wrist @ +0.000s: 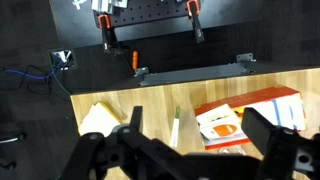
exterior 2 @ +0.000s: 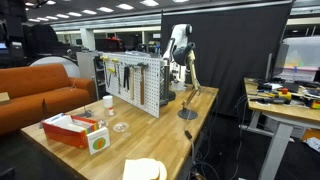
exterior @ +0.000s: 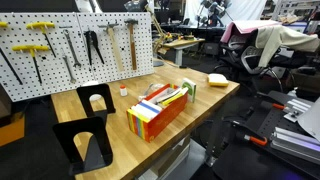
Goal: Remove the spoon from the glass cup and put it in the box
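The multicoloured box (exterior: 160,110) lies in the middle of the wooden table, with its orange long side and yellow end showing; it also shows in an exterior view (exterior 2: 70,127) and in the wrist view (wrist: 250,115). A thin white and green carton stands upright on the table between the box and a yellow sponge. A small clear glass (exterior 2: 120,127) stands near the box. My gripper (wrist: 200,140) is open and empty, high above the table, and shows on the arm (exterior 2: 190,72).
A flat yellow sponge (exterior: 218,78) lies near a table corner. A white cup (exterior 2: 108,101) stands by the pegboard of tools (exterior: 70,45). Black stands (exterior: 95,100) sit at the table's end. A white carton (exterior 2: 97,140) stands by the box.
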Tool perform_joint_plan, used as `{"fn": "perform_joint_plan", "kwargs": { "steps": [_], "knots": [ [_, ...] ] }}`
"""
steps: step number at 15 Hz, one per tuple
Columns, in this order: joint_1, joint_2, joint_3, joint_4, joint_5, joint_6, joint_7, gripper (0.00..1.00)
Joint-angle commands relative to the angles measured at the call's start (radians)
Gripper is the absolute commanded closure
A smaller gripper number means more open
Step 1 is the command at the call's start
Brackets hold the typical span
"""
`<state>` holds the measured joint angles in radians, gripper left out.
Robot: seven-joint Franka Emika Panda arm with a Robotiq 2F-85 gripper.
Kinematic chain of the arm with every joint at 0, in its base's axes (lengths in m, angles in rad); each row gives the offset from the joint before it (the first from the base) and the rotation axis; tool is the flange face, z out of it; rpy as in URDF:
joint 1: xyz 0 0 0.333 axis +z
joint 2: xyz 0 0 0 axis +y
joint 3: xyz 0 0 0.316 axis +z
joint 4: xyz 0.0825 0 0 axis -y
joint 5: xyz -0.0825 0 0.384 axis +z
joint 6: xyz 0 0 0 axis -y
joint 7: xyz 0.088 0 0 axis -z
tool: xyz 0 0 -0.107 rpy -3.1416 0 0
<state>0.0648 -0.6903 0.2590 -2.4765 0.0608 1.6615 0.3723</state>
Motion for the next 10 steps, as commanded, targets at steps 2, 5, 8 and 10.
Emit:
{"fn": "perform_joint_plan", "kwargs": {
  "steps": [2, 5, 8, 10],
  "knots": [
    [0.006, 0.014, -0.005, 0.009, 0.004, 0.006, 0.008, 0.00],
    [0.009, 0.067, 0.018, 0.024, -0.014, 0.077, 0.007, 0.00],
    [0.035, 0.177, 0.067, 0.040, -0.083, 0.202, -0.032, 0.00],
    [0.055, 0.274, 0.115, 0.065, -0.165, 0.278, -0.031, 0.00]
  ]
}}
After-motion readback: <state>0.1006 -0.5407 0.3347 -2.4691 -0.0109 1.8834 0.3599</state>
